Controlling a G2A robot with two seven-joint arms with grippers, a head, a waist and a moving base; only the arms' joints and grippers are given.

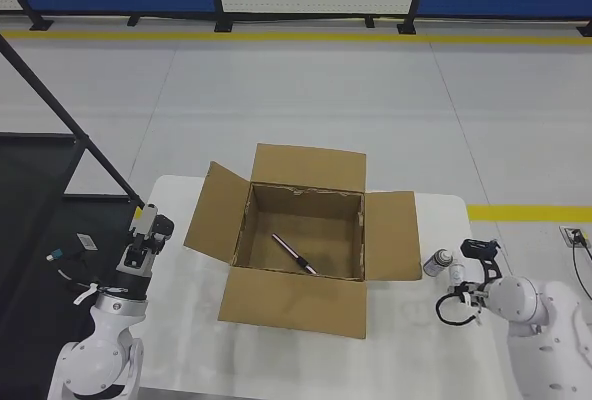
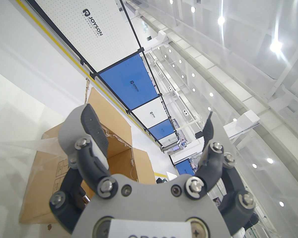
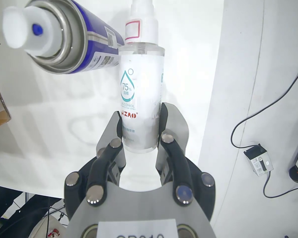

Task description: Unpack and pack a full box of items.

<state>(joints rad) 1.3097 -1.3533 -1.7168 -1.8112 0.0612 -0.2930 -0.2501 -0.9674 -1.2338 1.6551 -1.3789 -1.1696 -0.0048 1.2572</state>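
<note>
- My right gripper is clenched on the clear spray bottle. Its pads press the lower body from both sides. Gripping low keeps the nozzle free as the bottle lies on its side.
- The blue spray can stands just beside the bottle. I cannot tell whether they touch, so I judge that any lift or release here risks knocking it.
- In the top view this pair sits at the right of the frame, on the white table just past the box's right flap. My gripper is on their right side.
- The cardboard box sits at the centre of the top view. All four flaps are folded outward, which lets me reach straight down into it.
- A dark pen lies slantwise on the box floor, the one item I see inside. I judge the unpacking nearly done, or the packing barely begun.
- My left gripper is spread wide and empty, angled upward past the box's edge. In the top view it stands at the left of the frame, apart from the left flap, so it doesn't crowd the box.
</note>
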